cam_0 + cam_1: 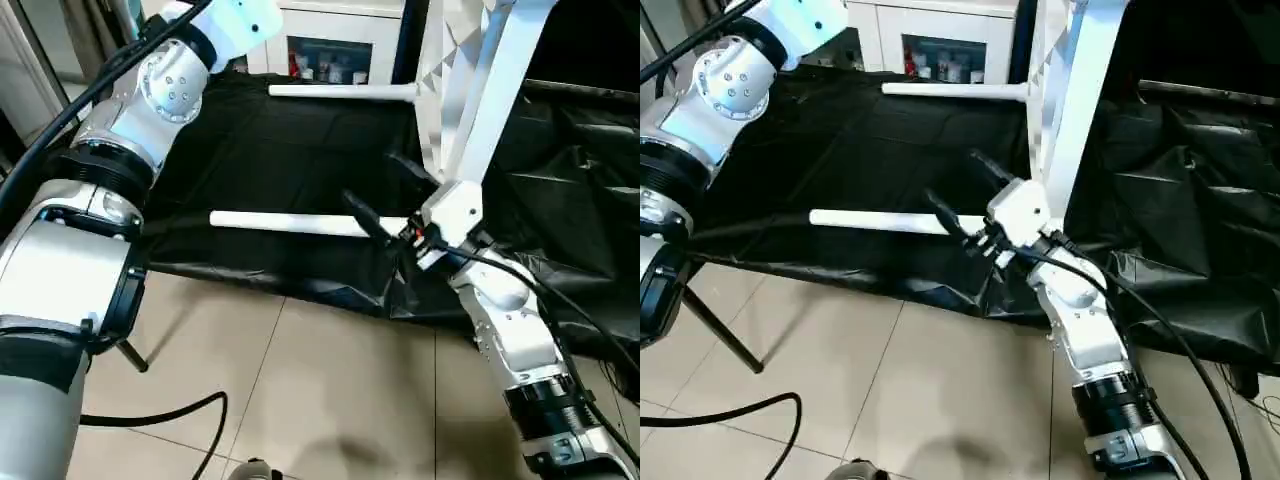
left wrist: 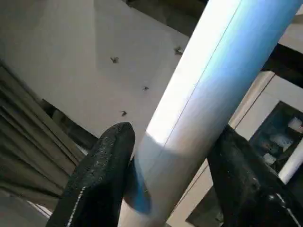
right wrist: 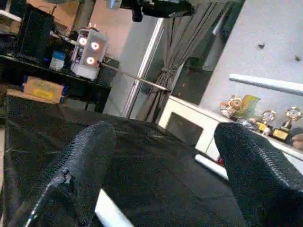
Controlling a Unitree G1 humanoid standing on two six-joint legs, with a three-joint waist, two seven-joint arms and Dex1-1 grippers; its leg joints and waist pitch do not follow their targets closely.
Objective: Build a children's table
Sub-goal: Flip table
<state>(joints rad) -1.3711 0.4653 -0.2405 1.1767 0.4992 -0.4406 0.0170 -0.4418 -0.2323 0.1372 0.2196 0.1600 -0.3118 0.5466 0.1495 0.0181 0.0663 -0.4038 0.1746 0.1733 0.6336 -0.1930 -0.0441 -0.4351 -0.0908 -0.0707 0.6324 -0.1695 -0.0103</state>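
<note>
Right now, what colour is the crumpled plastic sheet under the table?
Black; right eye view shows it best.

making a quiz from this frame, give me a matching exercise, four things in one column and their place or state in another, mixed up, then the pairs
Things:
1. left claw
2. right claw
3. tabletop
4. cabinet

Place or state:
a. standing on edge on the black sheet
b. open and empty, above the near leg that lies across the sheet
c. behind the sheet, with glass-fronted compartments
d. shut on a white leg

Pairs: 1-d, 2-b, 3-a, 4-c
</note>
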